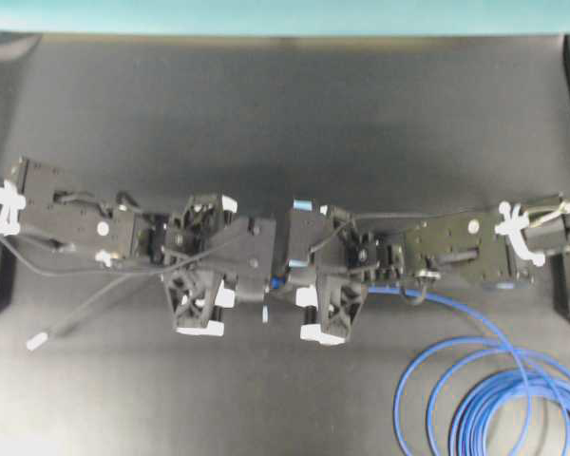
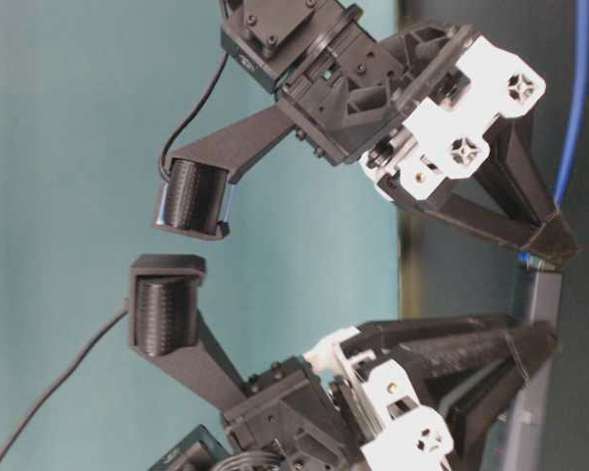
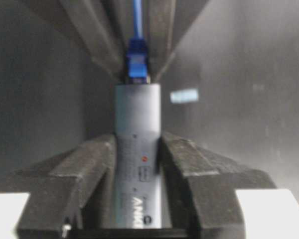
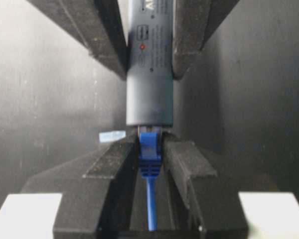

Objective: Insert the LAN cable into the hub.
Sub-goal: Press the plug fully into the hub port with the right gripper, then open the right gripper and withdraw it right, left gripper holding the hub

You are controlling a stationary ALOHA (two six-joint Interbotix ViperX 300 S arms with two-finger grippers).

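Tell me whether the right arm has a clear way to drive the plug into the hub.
Probably yes: the right gripper holds the LAN cable plug at the hub end, lined up, nothing between them.

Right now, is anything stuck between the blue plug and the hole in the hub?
Nothing visible is in the way. The right gripper holds the LAN cable by its plug, right at the end of the hub, which the left gripper holds. Whether the plug is fully in cannot be told.
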